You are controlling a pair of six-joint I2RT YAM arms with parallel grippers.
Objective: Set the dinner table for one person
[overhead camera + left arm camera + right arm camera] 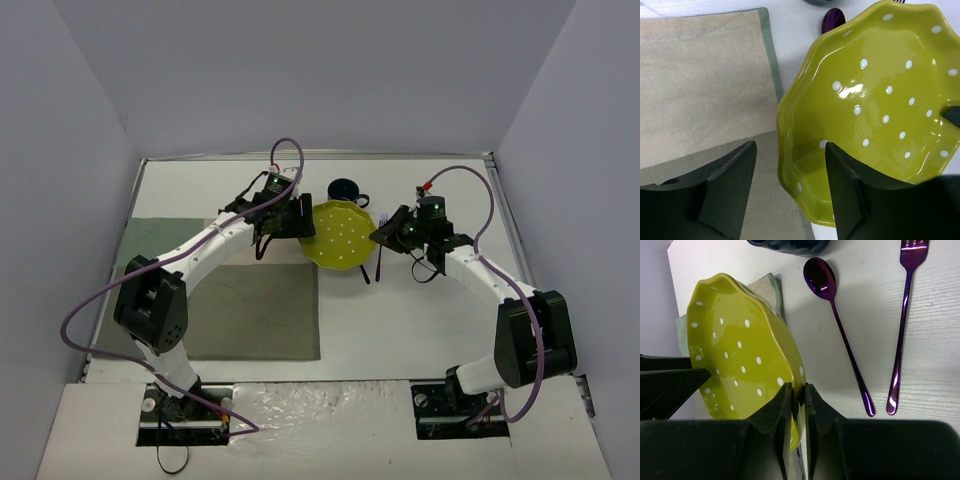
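plate (740, 355) rim clamped in right tool (797, 390) over dinner table (875, 300); left tool (790, 147) apart.

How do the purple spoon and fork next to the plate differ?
The spoon ends in an oval bowl, the fork in tines. The spoon lies nearer the green dotted plate, the fork farther out. Both are shiny purple, lying flat on the white table.

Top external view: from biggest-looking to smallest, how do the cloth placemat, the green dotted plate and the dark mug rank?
1. cloth placemat, by far the largest.
2. green dotted plate, tilted, so it may look smaller than it is.
3. dark mug, clearly smallest.
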